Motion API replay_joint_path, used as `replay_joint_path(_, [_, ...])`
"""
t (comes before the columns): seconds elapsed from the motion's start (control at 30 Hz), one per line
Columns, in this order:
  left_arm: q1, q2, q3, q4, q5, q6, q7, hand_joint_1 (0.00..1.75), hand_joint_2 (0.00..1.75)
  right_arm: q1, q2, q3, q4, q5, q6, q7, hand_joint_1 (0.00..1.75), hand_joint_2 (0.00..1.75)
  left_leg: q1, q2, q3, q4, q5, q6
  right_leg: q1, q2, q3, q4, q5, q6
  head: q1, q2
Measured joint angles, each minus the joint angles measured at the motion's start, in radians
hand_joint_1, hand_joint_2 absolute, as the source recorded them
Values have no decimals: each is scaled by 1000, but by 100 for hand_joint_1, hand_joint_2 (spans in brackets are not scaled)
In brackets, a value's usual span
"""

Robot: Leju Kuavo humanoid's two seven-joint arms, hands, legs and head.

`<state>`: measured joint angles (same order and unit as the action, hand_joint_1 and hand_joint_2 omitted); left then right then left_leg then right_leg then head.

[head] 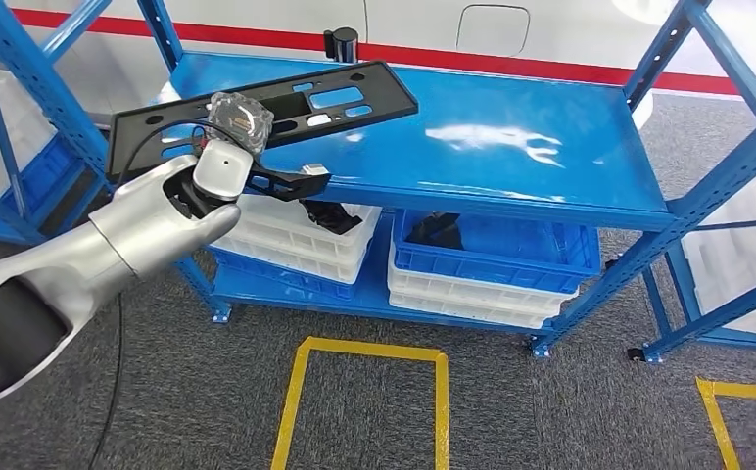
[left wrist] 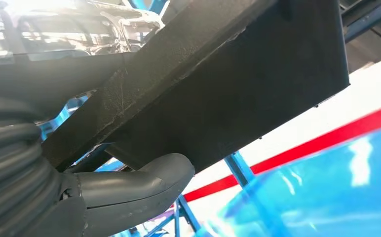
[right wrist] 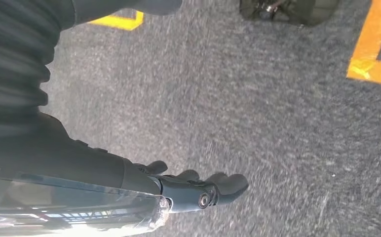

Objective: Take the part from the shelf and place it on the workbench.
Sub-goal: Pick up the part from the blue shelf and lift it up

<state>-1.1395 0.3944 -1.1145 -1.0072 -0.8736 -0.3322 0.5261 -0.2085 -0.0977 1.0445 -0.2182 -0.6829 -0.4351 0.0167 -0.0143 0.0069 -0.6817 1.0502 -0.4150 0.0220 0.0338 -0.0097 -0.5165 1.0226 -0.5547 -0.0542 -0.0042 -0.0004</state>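
Part (head: pixel 286 103) gripped in my left hand (head: pixel 219 181), long axis running right over shelf (head: pixel 511 147); right hand (right wrist: pixel 198 190) hangs loose, empty.

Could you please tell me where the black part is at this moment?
In the head view, the long black part is on the left, held by the left hand above the left end of the blue shelf.

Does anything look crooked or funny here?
Yes: the black part sits tilted, one end over the shelf, the other sticking out past its edge, because the left hand grips it there. Nothing looks spilled or broken.
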Motion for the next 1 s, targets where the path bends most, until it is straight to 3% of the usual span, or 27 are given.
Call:
replay_joint_path(0.17, [-1, 14, 3, -11, 5, -4, 5, 175, 175, -2, 1, -2, 0, 1, 2, 1, 0, 175, 1, 6, 1, -30, 37, -15, 6, -3, 0, -45, 45, -12, 7, 0])
replay_joint_path(0.2, [-1, 15, 3, -11, 5, -5, 5, 175, 175, -2, 2, -2, 0, 1, 2, 1, 0, 175, 0, 5, 1, -30, 37, -15, 5, -3, -1, -48, 47, -11, 7, 0])
replay_joint_path(0.23, [-2, 19, 3, -14, 7, -7, 8, 175, 175, -2, 4, -2, 0, 1, 8, -3, 0, 175, 1, 1, -5, -21, 16, -18, 1, -4, -2, -61, 60, -8, 7, 0])
replay_joint_path(0.27, [-3, 28, 4, -18, 12, -11, 13, 175, 175, -3, 6, -2, -1, 1, 18, -11, 0, 175, 4, -3, -18, 19, -29, -25, -4, -5, -8, -75, 79, -2, 4, 0])
replay_joint_path(0.33, [-3, 55, 3, -33, 27, -20, 23, 175, 175, -5, 16, -4, -3, 6, 52, -38, 0, 175, 21, -10, -42, 148, -122, -54, -23, -8, -43, -92, 125, 18, -4, 0])
replay_joint_path(0.37, [-3, 66, 2, -39, 32, -23, 26, 175, 175, -6, 20, -4, -4, 8, 65, -49, 0, 175, 32, -8, -36, 191, -134, -71, -32, -9, -67, -85, 139, 28, -8, 0])
replay_joint_path(0.4, [-4, 74, 2, -45, 35, -25, 26, 175, 175, -8, 23, -4, -4, 11, 75, -58, 0, 175, 44, -4, -10, 189, -116, -89, -41, -12, -92, -71, 147, 38, -10, 0])
replay_joint_path(0.47, [-12, 82, 1, -53, 37, -28, 26, 175, 175, -14, 24, -5, -5, 12, 82, -66, 0, 175, 61, 6, 70, 90, -100, -120, -54, -14, -137, -32, 150, 57, -21, 0])
replay_joint_path(0.5, [-18, 85, 0, -58, 38, -29, 25, 175, 175, -17, 25, -6, -5, 12, 84, -69, 0, 175, 64, 8, 98, 52, -108, -121, -56, -14, -155, -11, 151, 65, -29, 0])
replay_joint_path(0.53, [-24, 88, -1, -62, 39, -31, 24, 175, 175, -21, 24, -8, -5, 11, 86, -71, 0, 175, 65, 9, 111, 30, -124, -113, -56, -12, -168, 7, 152, 73, -35, 0])
replay_joint_path(0.57, [-29, 89, -2, -65, 41, -31, 22, 175, 175, -23, 25, -9, -5, 10, 87, -71, 0, 175, 62, 7, 111, 27, -133, -98, -54, -11, -176, 16, 157, 78, -38, 0])
replay_joint_path(0.63, [-36, 90, -7, -69, 43, -34, 17, 175, 175, -25, 26, -12, -5, 7, 90, -75, 0, 175, 62, 4, 95, 36, -126, -66, -57, -10, -182, 21, 160, 84, -25, 0])
replay_joint_path(0.67, [-41, 90, -11, -71, 45, -38, 15, 175, 175, -24, 26, -14, -5, 5, 91, -79, 0, 175, 61, 2, 86, 37, -117, -54, -58, -9, -189, 33, 142, 87, -17, 0])
replay_joint_path(0.73, [-57, 91, -15, -78, 49, -52, 12, 175, 175, -24, 25, -19, -5, 2, 91, -85, 0, 175, 59, -4, 63, 36, -96, -37, -60, -3, -212, 117, 55, 93, -2, 0])
replay_joint_path(0.8, [-74, 92, -16, -88, 54, -68, 15, 175, 175, -22, 25, -23, -5, 1, 91, -86, 0, 175, 52, -10, 39, 36, -76, -28, -58, 0, -232, 247, -35, 92, 10, 0])
replay_joint_path(0.83, [-80, 93, -16, -92, 56, -74, 17, 175, 175, -21, 25, -23, -4, 1, 91, -86, 0, 175, 46, -13, 28, 37, -66, -25, -56, 0, -231, 292, -53, 87, 15, 0])
replay_joint_path(0.87, [-85, 94, -16, -95, 58, -77, 18, 175, 175, -19, 25, -24, -4, 1, 91, -86, 0, 175, 40, -16, 17, 37, -57, -22, -51, 1, -217, 306, -52, 78, 19, 0])
replay_joint_path(0.9, [-89, 96, -16, -98, 59, -79, 19, 175, 175, -19, 25, -24, -4, 0, 92, -87, 0, 175, 32, -18, 6, 36, -47, -20, -44, 2, -189, 286, -37, 64, 21, 0])
replay_joint_path(0.93, [-92, 98, -16, -102, 61, -80, 20, 175, 175, -19, 25, -25, -5, 0, 91, -87, 0, 175, 26, -20, -3, 36, -38, -17, -32, 5, -144, 232, -17, 43, 22, 0])
replay_joint_path(1.0, [-101, 101, -16, -111, 63, -83, 20, 175, 175, -21, 21, -29, -6, -1, 90, -90, 0, 175, 17, -21, -14, 30, -19, -17, -5, 6, -46, 90, -6, 0, 18, 0])
